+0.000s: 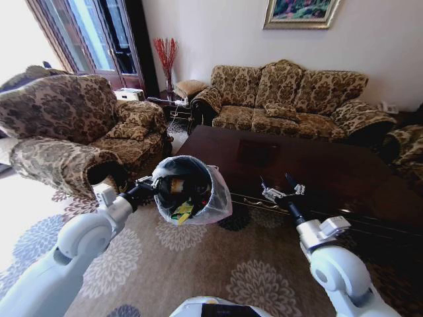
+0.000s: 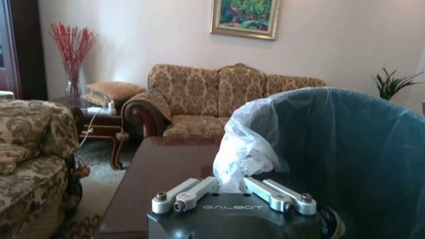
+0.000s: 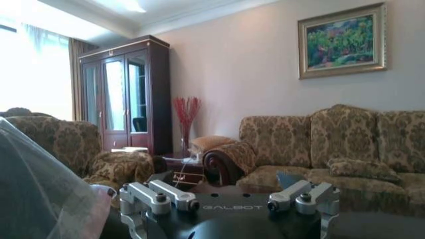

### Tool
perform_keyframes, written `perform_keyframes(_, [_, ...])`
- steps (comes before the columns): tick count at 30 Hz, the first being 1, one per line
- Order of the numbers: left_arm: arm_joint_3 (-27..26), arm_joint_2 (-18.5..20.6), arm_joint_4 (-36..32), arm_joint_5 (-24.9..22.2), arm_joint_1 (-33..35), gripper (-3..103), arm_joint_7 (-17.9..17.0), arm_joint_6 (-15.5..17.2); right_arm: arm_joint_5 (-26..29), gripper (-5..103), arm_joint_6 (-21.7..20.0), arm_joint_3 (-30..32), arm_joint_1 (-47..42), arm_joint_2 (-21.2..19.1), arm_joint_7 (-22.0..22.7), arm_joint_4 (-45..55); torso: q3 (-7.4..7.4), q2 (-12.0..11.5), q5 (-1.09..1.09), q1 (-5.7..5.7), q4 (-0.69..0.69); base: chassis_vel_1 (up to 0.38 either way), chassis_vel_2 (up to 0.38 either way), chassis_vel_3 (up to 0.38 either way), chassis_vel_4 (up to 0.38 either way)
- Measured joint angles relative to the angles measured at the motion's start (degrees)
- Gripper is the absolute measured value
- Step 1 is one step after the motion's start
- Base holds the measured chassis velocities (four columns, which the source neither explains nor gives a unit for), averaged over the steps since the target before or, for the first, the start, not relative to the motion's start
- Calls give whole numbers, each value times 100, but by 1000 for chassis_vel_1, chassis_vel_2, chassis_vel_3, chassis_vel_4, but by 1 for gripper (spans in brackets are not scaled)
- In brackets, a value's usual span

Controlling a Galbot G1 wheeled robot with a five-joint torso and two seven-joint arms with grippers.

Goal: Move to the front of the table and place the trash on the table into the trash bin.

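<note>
Left gripper [image 1: 153,185] pinching rim of trash bin [image 1: 198,173], jaws narrowed on bunched white bag liner [image 2: 242,149]; bin held off floor beside near edge of table [image 1: 317,168]. Inside bin: yellow-green wrapper [image 1: 182,211] and dark items, not identifiable. Right gripper [image 1: 283,189] over table's near edge, jaws spread wide, holding nothing. Around: floral carpet [image 1: 198,264], armchair [image 1: 73,132] at robot's left, sofa [image 1: 291,92] beyond table, side table with vase of red twigs [image 1: 166,56].

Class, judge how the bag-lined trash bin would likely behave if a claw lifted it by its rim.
The trash bin is small with few items inside, so probably light. Its liner looks thin and crumpled, likely floppy and slippery. Held on one side by the left claw, it already tilts, so contents might spill.
</note>
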Motion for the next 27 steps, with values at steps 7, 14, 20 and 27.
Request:
perform_keyframes(7, [36,-27,-6,60,34,2,-23,1,4,100,39,-16,11,-2,5,-26,-74,-160,-2,-50,-1,-19,-17,-27,-25])
perform_keyframes(14, [48,-31,-29,2,53,2,-78,1,16,100,59,-16,22,-14,24,-45,-185,-340,-2,-136,-1,-66,-13,-34,-72])
perform_keyframes(20, [64,-40,-30,-12,76,2,-100,-11,69,100,60,39,21,-31,68,-54,-264,-480,-1,-198,-5,-47,-83,-75,-38])
perform_keyframes(27, [7,-53,-70,-46,112,2,-113,-61,64,100,85,69,21,92,76,-70,-351,-631,-2,-265,1,0,0,0,0])
